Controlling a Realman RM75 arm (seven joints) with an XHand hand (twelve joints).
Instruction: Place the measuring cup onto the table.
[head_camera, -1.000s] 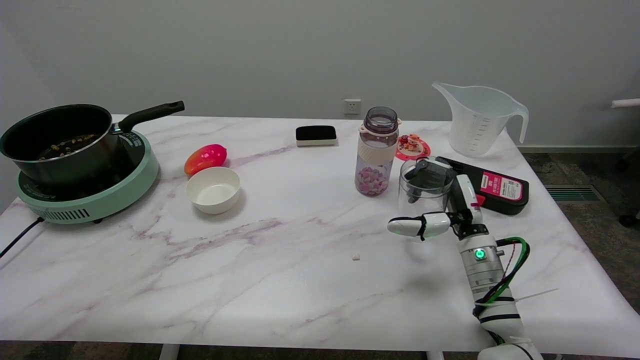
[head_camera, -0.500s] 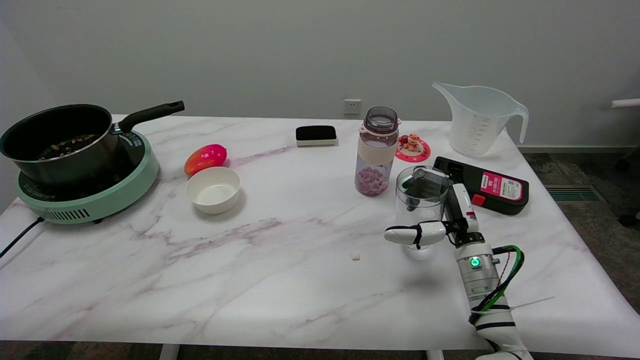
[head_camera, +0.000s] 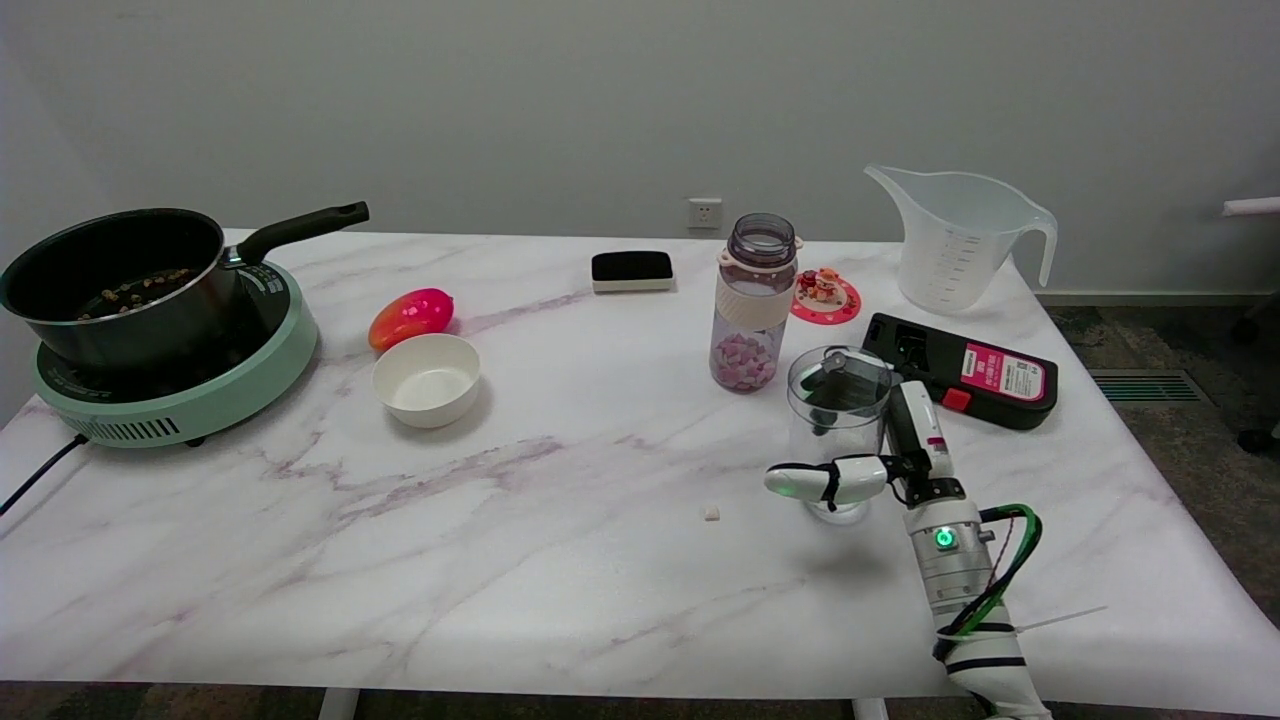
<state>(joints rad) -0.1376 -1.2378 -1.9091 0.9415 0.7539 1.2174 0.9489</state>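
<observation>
A small clear measuring cup (head_camera: 836, 398) stands upright in my right hand (head_camera: 893, 452), near the table's front right. The white thumb (head_camera: 825, 481) wraps across the cup's front and dark fingers show through its far side. The cup's base is at or just above the marble table (head_camera: 560, 570); I cannot tell whether it touches. The arm rises from the lower right corner of the head view.
A bottle with pink pieces (head_camera: 755, 305) stands just left behind the cup, and a black-and-red device (head_camera: 965, 370) lies right behind it. A large translucent jug (head_camera: 955, 240) and a pink coaster (head_camera: 826, 296) are farther back. A white bowl (head_camera: 427, 378), a red fruit (head_camera: 411, 315) and a pot (head_camera: 120, 270) on a green cooker (head_camera: 200, 395) sit at the left.
My right hand has brought the cup slightly down toward the tabletop, still beside the black device. Nothing else has moved.
</observation>
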